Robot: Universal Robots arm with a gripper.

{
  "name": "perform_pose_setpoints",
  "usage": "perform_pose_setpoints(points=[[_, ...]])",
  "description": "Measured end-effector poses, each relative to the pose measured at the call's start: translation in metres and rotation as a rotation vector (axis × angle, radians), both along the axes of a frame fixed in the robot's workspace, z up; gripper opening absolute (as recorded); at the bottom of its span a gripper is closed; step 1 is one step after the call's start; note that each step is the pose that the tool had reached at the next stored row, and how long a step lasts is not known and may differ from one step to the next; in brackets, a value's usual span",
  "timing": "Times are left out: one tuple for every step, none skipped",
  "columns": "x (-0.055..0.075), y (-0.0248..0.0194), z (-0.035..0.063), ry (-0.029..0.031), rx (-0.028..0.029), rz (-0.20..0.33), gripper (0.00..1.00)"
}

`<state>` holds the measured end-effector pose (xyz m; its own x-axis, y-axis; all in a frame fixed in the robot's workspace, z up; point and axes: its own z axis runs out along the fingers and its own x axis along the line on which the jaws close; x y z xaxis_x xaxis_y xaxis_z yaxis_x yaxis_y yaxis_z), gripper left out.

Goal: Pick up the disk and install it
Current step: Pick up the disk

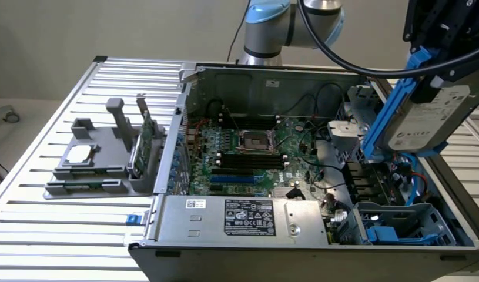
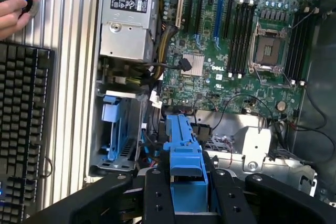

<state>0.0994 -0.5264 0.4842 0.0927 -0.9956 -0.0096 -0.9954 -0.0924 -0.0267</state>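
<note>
the end effector (image 1: 441, 69) is clenched on the disk (image 1: 424, 117) and holds it in the air above the side of the open computer case (image 1: 223, 76) that lies toward the exterior view's right. the disk hangs nearly on edge, slightly tilted, with its white barcode label facing the exterior camera and its blue carrier rail (image 1: 389, 108) running along the side toward the case. it touches nothing but the end effector.

in the wrist view the end effector (image 2: 186, 198) shows two black fingers (image 2: 155, 195), one on either side of the blue rail (image 2: 184, 153), pressed against it. below the rail lie the motherboard (image 2: 236, 40), the silver power supply (image 2: 128, 19) and a blue drive cage (image 2: 118, 129) at the case's edge.

in the exterior view the power supply (image 1: 239, 217) sits at the near side of the case and the blue drive cage (image 1: 396, 226) in the near corner toward the exterior view's right, below the disk and well apart from it.

on the slatted metal surface (image 1: 59, 235), toward the exterior view's left of the case, stands a grey holder (image 1: 98, 176) with a green circuit card (image 1: 146, 138) upright in it and a small silver chip (image 1: 79, 154) lying flat.

the wrist view also shows a black keyboard (image 2: 21, 129) beside the case and a person's hand (image 2: 13, 14) near it.
</note>
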Motion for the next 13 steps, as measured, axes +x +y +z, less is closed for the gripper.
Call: perform_pose_setpoints(points=[[0.0,-0.0008,0.0,0.0,0.0001,-0.007,0.33],[0.0,-0.0016,0.0,0.0,0.0001,-0.014,0.33],[0.0,-0.0024,0.0,0.0,0.0001,-0.022,0.33],[0.0,-0.0032,0.0,0.0,0.0,-0.029,0.33],[0.0,-0.004,0.0,0.0,0.0,-0.037,0.33],[0.0,-0.0048,-0.0001,0.0,0.0001,-0.044,0.33],[0.0,-0.0056,-0.0001,0.0,0.0002,-0.051,0.33],[0.0,-0.0063,0.0,0.0,0.0001,-0.058,0.33],[0.0,-0.0071,0.0,0.0,0.0001,-0.066,0.33],[0.0,-0.0078,0.0,0.0,0.0,-0.073,0.33],[0.0,-0.0086,0.0,0.0,0.0001,-0.08,0.33],[0.0,-0.0094,0.0,0.0,0.0,-0.088,0.33],[0.0,-0.0102,0.0,-0.0001,0.0,-0.095,0.33]])
